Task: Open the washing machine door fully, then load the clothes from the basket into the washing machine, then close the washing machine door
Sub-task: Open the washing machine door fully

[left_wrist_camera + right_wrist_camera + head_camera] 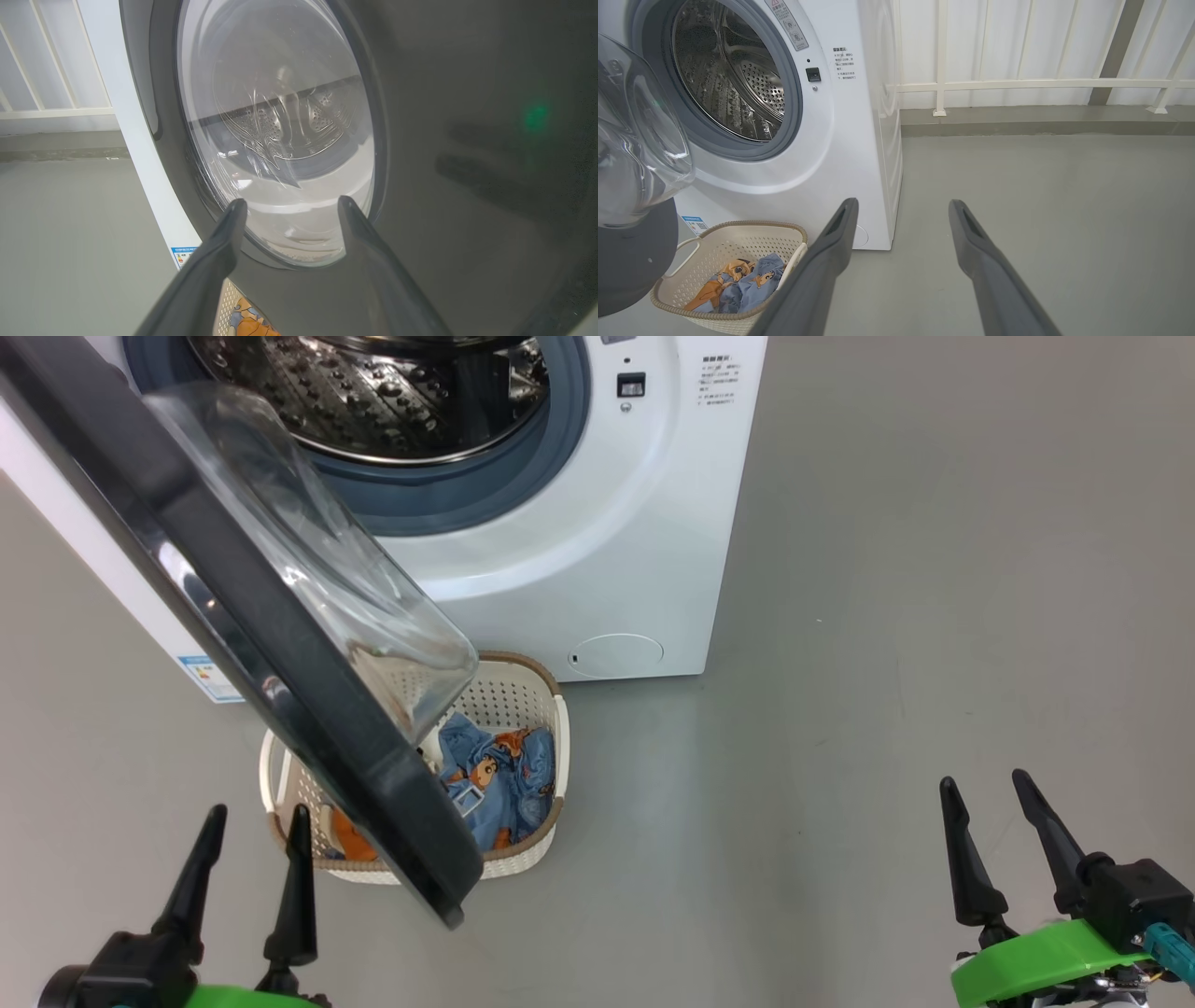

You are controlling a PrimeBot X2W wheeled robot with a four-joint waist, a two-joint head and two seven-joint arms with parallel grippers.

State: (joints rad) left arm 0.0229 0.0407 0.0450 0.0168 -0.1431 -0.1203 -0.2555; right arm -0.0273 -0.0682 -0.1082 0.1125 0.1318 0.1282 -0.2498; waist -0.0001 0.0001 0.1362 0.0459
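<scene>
Washer bay, grey floor (840,709).

- One washing machine (579,569), white, front-loading. Its mouth is uncovered: steel drum (392,392) inside a blue-grey gasket (504,485). No clothing is visible in the part of the drum that shows.
- One door (355,775), swung out on the robot's left. It has a black rim and a clear glass bowl (327,569) bulging toward the machine.
- One basket (509,695), cream with a brown rim. It sits on the floor just in front of the machine, below the mouth.
- The clothes (509,770) lie in the basket in one crumpled heap, blue with orange figures. The number of pieces can't be told.
- One round filter cap (616,653), low on the front.
- One blue label (207,677), near the lower left corner.
- One white railing (1017,84) behind, seen from the right wrist.

In the way:
- The door leans out over the basket's left half, hiding that side from the head camera.
- It stands between the left gripper (259,812) and the clothes.
- From the left wrist, the two fingers point at the door's outer face, close to it. Contact can't be judged.

Grippers, two:
- Left: fingers spread apart, holding nothing.
- Right gripper (983,779): fingers spread apart, holding nothing. It is over bare floor, well right of the basket, with nothing between it and the basket.
</scene>
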